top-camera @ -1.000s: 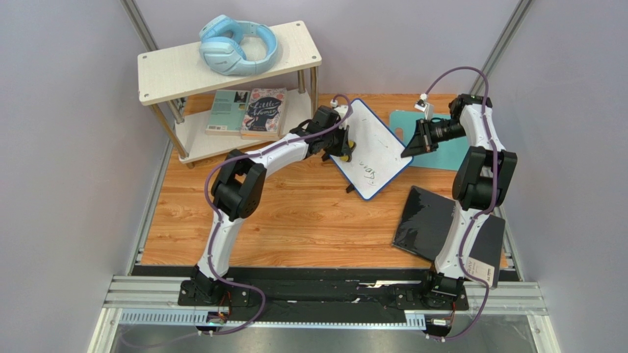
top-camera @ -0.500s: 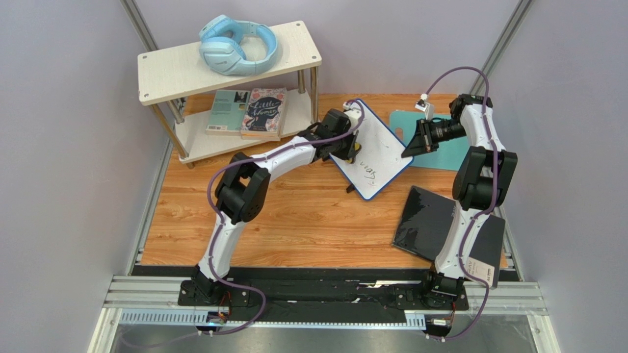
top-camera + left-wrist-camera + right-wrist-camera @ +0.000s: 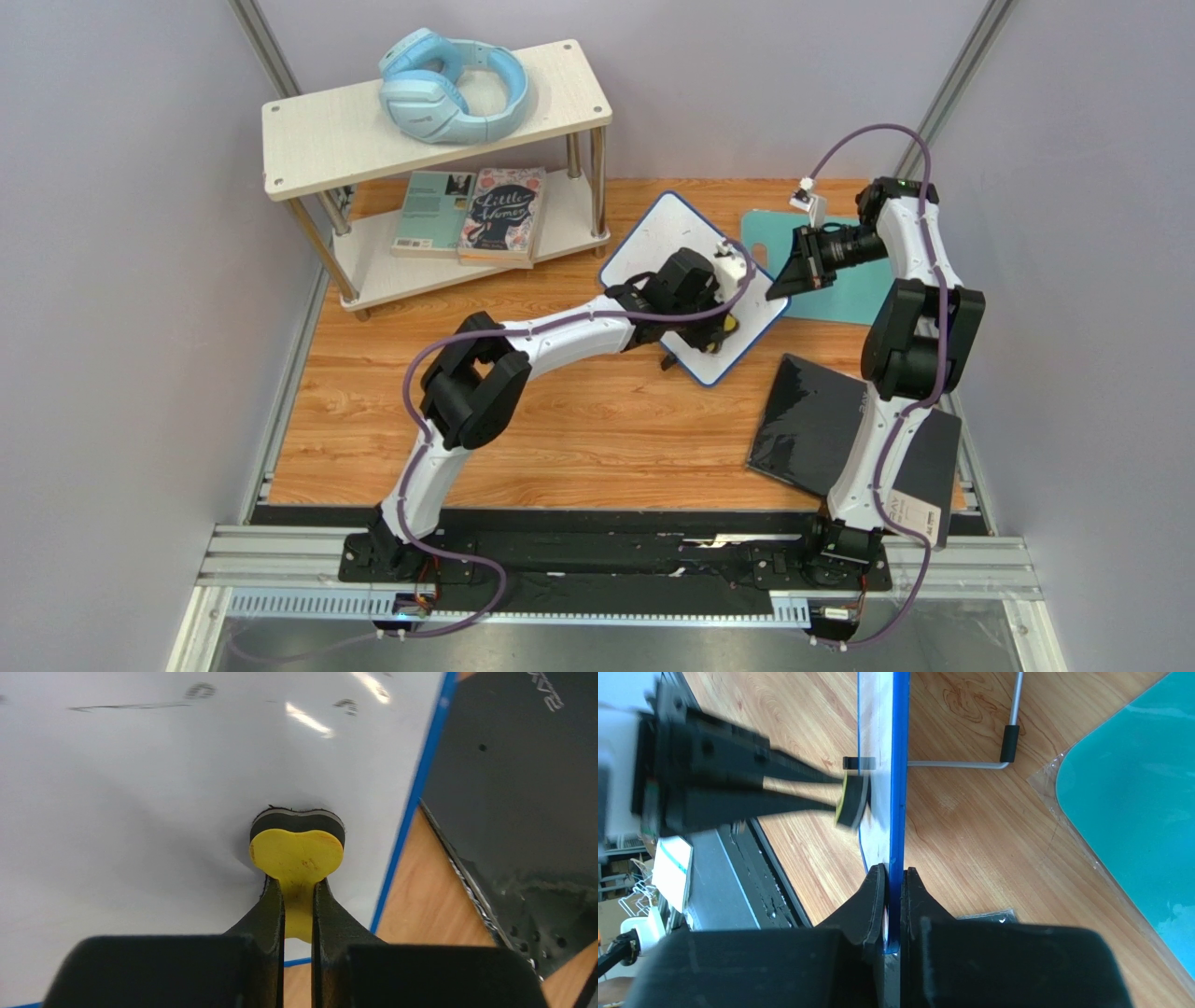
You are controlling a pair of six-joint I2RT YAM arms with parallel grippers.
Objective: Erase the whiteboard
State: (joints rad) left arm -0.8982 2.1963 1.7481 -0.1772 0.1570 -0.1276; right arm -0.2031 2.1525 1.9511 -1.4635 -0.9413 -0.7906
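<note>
The whiteboard (image 3: 654,235), white with a thin blue frame, stands tilted at the back middle of the wooden table. My left gripper (image 3: 718,328) is shut on a yellow heart-shaped eraser (image 3: 297,855) and presses its dark pad against the board (image 3: 140,812) near the board's lower right corner. Faint dark marks (image 3: 200,689) show on the board beyond the eraser. My right gripper (image 3: 773,286) is shut on the board's blue right edge (image 3: 899,742). The eraser (image 3: 852,800) and the left fingers (image 3: 787,787) also show in the right wrist view.
A black glossy panel (image 3: 814,420) lies at the near right, close to the board's corner (image 3: 519,777). A teal mat (image 3: 856,287) lies behind the right gripper. A two-level shelf (image 3: 421,126) with blue headphones (image 3: 449,87) and books stands at the back left. The board's stand foot (image 3: 1011,742) rests on the table.
My left gripper has swept the eraser from the board's upper left to its lower right corner. The handwriting seen earlier no longer shows in the top view. The right arm has not moved.
</note>
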